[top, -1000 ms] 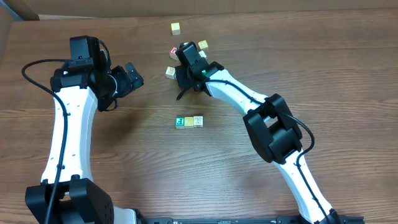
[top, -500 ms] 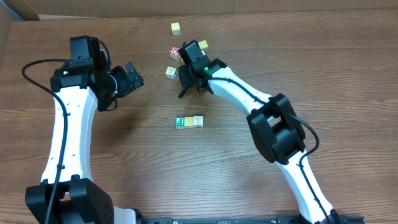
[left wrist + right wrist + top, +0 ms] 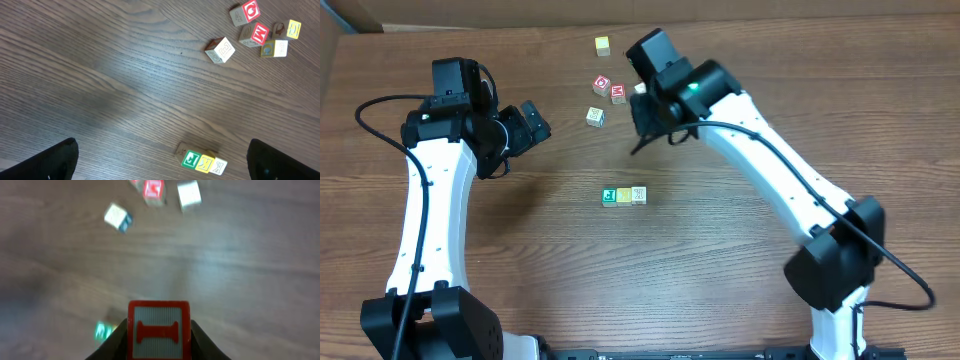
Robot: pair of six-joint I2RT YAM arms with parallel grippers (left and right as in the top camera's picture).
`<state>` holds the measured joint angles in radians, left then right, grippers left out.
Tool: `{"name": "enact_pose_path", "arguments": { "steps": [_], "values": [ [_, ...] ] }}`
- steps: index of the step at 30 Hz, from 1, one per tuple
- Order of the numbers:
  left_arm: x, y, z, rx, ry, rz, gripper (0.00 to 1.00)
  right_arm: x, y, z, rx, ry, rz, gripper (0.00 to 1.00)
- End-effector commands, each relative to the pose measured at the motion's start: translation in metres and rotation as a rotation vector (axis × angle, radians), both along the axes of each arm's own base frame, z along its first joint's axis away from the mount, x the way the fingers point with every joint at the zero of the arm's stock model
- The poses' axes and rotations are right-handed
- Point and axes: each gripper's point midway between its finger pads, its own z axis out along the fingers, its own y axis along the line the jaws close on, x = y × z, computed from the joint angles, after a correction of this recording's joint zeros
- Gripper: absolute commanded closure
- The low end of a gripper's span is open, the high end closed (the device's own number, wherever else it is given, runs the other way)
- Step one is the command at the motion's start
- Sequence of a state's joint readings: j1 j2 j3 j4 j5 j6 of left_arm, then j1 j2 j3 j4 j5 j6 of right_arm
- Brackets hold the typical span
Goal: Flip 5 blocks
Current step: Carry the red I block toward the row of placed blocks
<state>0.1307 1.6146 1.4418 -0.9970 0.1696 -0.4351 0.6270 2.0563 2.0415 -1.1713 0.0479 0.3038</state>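
The right end effector is clenched on the red-framed block, with a dark finger pressed to each side of it. The face turned to the wrist camera is pale grey with fine ribbing. It has a thick red border and a red capital "I" lying on its side. The block is held up off the surface, which looks blurred below it. From overhead, this end effector hangs to the right of the whitish block and beyond the row of three. The block it grips cannot be made out in that view.

The left end effector is released, its jaws spread wide, at the left side and well apart from every block.

The green block, yellow block and cream block lie touching in a straight row near the middle of the surface. The green one shows a white letter in a green frame. The other two each show a letter "K".

The whitish block sits alone, turned at an angle to that row, with a pale top, a brown wooden side and blue on another side. Just beyond it lie the red-lettered "Q" cube and "M" cube.
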Motion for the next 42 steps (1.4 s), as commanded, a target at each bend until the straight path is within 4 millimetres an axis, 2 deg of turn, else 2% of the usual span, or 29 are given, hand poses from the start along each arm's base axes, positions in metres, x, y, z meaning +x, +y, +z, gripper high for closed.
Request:
{"name": "enact_pose_path", "arguments": {
  "steps": [1, 5, 10, 14, 18, 22, 29, 34, 42],
  "values": [
    [0.002, -0.003, 0.002, 0.003, -0.009, -0.019, 0.0, -0.021, -0.013, -0.003, -0.013, 0.103, -0.044, 0.74],
    [0.002, -0.003, 0.002, 0.003, -0.009, -0.019, 0.0, -0.045, -0.032, -0.024, -0.09, 0.221, -0.101, 0.74],
    [0.002, -0.003, 0.002, 0.003, -0.009, -0.019, 0.0, -0.067, -0.047, -0.06, -0.149, 0.336, -0.185, 0.75],
    [0.002, -0.003, 0.002, 0.003, -0.01, -0.019, 0.0, -0.083, -0.049, -0.096, -0.153, 0.408, -0.235, 0.76],
    [0.002, -0.003, 0.002, 0.003, -0.009, -0.019, 0.0, -0.081, -0.043, -0.134, -0.117, 0.382, -0.225, 0.75],
    [0.002, -0.003, 0.002, 0.003, -0.009, -0.019, 0.0, -0.076, -0.04, -0.158, -0.081, 0.341, -0.22, 0.75],
    [0.002, -0.003, 0.002, 0.003, -0.009, -0.019, 0.0, -0.077, -0.032, -0.162, -0.04, 0.346, -0.208, 0.74],
    [0.002, -0.003, 0.002, 0.003, -0.009, -0.019, 0.0, -0.079, -0.031, -0.162, -0.034, 0.358, -0.202, 0.56],
    [0.002, -0.003, 0.002, 0.003, -0.009, -0.019, 0.0, -0.082, -0.033, -0.161, -0.044, 0.369, -0.203, 0.53]
  ]
}}
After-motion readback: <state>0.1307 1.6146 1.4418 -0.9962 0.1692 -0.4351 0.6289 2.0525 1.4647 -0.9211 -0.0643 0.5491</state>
